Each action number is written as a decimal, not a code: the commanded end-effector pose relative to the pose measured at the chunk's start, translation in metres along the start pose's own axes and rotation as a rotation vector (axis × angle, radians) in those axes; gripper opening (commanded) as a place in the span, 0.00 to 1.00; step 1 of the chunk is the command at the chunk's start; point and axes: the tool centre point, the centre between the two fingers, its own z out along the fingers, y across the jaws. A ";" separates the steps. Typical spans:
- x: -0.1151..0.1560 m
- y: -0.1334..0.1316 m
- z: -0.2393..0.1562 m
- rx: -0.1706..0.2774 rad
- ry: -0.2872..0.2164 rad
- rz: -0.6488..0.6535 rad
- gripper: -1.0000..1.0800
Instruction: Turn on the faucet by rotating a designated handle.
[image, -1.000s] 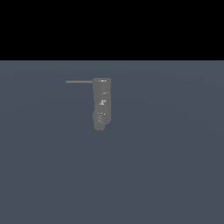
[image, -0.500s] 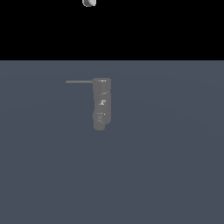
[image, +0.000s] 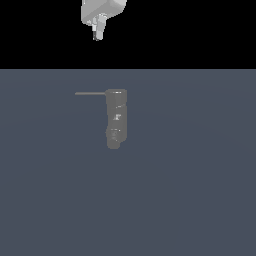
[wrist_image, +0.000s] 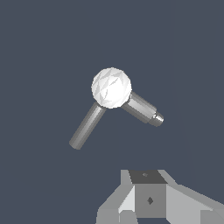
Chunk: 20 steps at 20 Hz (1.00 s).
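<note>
The faucet (image: 116, 119) is a small grey glossy column standing on the dark floor. Its handle (image: 90, 93), a thin grey rod, sticks out level from the column's top toward the exterior view's left. My gripper (image: 99, 31) hangs well above the handle, apart from it, with its white fingers pressed together and nothing held. In the wrist view the faucet (wrist_image: 142, 108) shows from above with a bright rounded top, the handle (wrist_image: 87, 126) slanting away from it, and my gripper (wrist_image: 146, 177) at the frame's edge.
A plain dark blue-grey floor (image: 190, 200) spreads all around the faucet. Behind it is a black background. No other objects show.
My gripper has come down into the exterior view from above, from out of sight to a small tip to the fingers and lower part of the hand. The faucet and handle have not moved.
</note>
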 end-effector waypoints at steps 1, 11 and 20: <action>0.004 -0.015 0.015 -0.003 0.008 0.065 0.00; 0.015 -0.072 0.078 -0.011 0.063 0.310 0.00; 0.017 -0.112 0.135 -0.005 0.129 0.494 0.00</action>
